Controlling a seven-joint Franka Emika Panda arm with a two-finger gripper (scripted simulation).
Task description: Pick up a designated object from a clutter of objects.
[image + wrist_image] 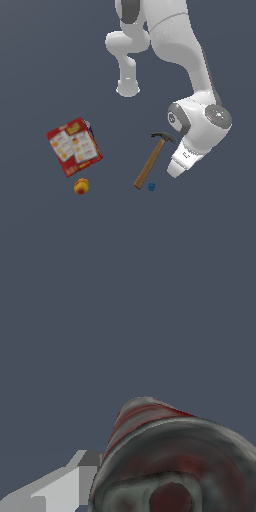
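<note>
The red-and-white can (170, 456) fills the near part of the wrist view, its dark metal top turned toward the camera. One grey finger (65, 491) lies against the can's side; the other finger is hidden behind the can. In the exterior view the can is hidden by my white hand, and my gripper (175, 170) hangs at the exterior view's right, beside the hammer's head. The gripper looks shut on the can.
A wooden-handled hammer (151, 162) lies just to the exterior view's left of my hand, with a tiny blue piece (151, 186) at its handle end. A flat red cracker box (74, 146) and an orange fruit (81, 186) lie further left.
</note>
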